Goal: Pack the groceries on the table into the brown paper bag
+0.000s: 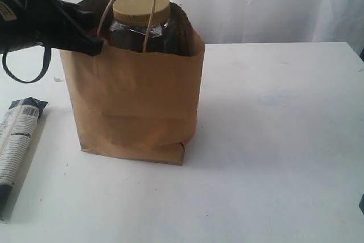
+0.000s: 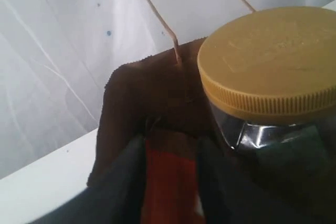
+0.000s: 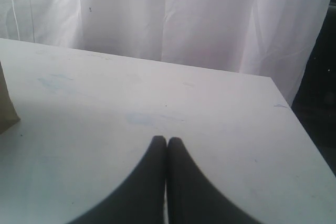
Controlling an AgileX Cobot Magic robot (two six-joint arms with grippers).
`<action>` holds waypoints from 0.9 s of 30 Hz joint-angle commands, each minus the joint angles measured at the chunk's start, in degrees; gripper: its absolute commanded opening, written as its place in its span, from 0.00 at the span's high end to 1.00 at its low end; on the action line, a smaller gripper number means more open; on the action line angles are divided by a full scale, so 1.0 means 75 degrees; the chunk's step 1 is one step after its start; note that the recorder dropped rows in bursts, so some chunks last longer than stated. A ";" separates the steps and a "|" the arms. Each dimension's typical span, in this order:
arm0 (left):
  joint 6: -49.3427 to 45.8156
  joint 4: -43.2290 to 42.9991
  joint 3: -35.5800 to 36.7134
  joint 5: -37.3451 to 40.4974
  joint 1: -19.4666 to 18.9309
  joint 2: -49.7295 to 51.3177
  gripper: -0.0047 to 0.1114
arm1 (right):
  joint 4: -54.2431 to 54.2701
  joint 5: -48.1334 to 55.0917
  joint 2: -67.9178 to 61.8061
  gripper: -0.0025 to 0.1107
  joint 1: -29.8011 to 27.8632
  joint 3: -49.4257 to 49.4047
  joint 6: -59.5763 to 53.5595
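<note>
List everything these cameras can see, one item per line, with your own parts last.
brown paper bag: one, kraft brown, standing on the table, left of centre in the exterior view
nut jar: one, clear with gold lid, upright in the bag, lid above the rim
pouch with red label: one, red-orange, inside the bag beside the jar
long package: one, blue-white, lying on the table left of the bag
table: one, white
curtain: white, behind the table
left pincer: black, at the bag's left rim, fingers either side of the pouch; grip unclear
right pincer: black, shut, over bare table
</note>
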State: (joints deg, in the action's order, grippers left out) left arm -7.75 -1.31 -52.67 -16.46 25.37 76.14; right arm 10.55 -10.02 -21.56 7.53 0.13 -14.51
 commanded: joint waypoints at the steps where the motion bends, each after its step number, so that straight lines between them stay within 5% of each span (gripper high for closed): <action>1: 0.0055 0.0052 0.0005 0.0191 -0.0013 -0.0007 0.49 | 0.0021 -0.0061 -0.0029 0.98 0.0015 -0.0017 0.0022; 27: 0.0040 0.0052 -0.0009 -0.0683 -0.0013 -0.0266 0.46 | 0.0021 -0.0047 -0.0029 0.98 0.0015 -0.0017 0.0022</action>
State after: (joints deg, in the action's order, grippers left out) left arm -7.75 -1.31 -52.67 -20.87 25.37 75.91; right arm 10.55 -10.02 -21.56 7.53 0.13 -14.51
